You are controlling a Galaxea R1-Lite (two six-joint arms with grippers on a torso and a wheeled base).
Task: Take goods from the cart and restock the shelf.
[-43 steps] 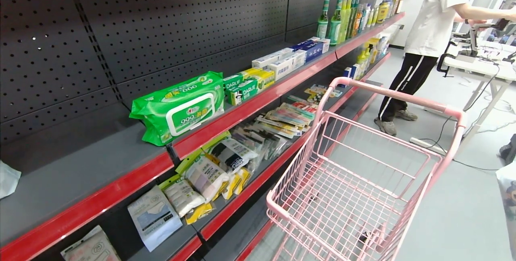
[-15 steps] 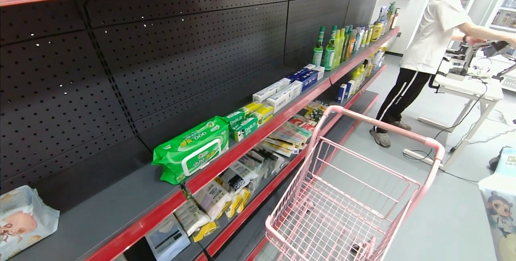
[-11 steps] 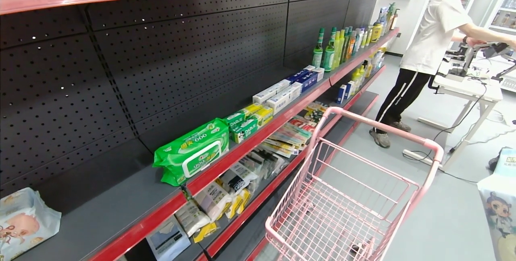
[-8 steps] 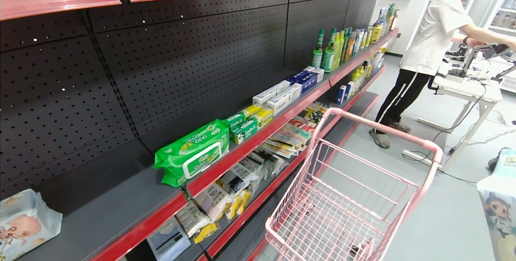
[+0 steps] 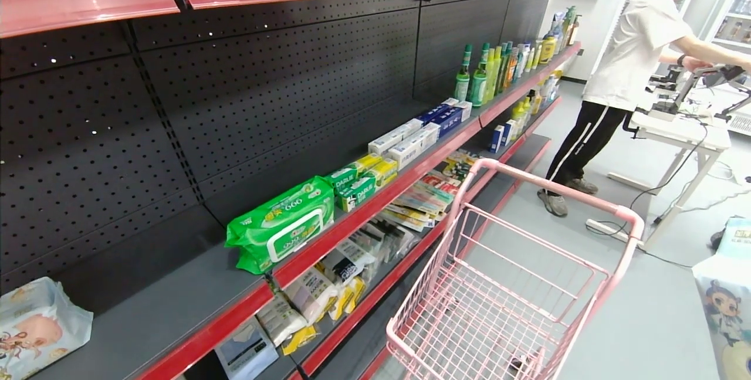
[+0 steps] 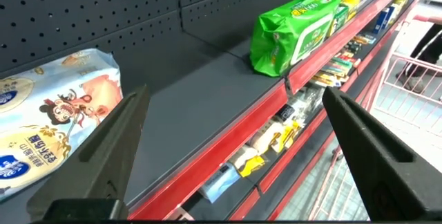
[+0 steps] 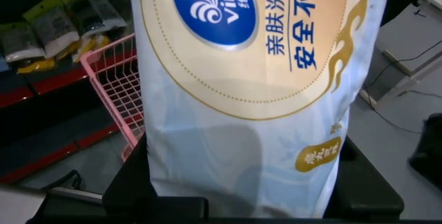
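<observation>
Head view, restocking run: a green wipes pack (image 5: 280,224) and a cartoon-printed tissue pack (image 5: 41,327) lie on the middle shelf (image 5: 152,309), with a long bare stretch of board between them. The pink cart (image 5: 557,190) stands just beside the shelf. It looks emptied to me, so I judge the job nearly done, with 1 item left to place.

That item is the white pack (image 7: 242,113), clenched upright in my right gripper (image 7: 242,189), whose 2 fingers press against the pack's sides. From the head camera it hangs at the far right, beyond the cart and well apart from the shelf.

My left gripper (image 6: 235,96) hovers over the shelf board near the tissue pack, fingers spread wide and nothing between them. What remains, as I read it, is carrying the white pack across to the bare board and setting it down.
</observation>
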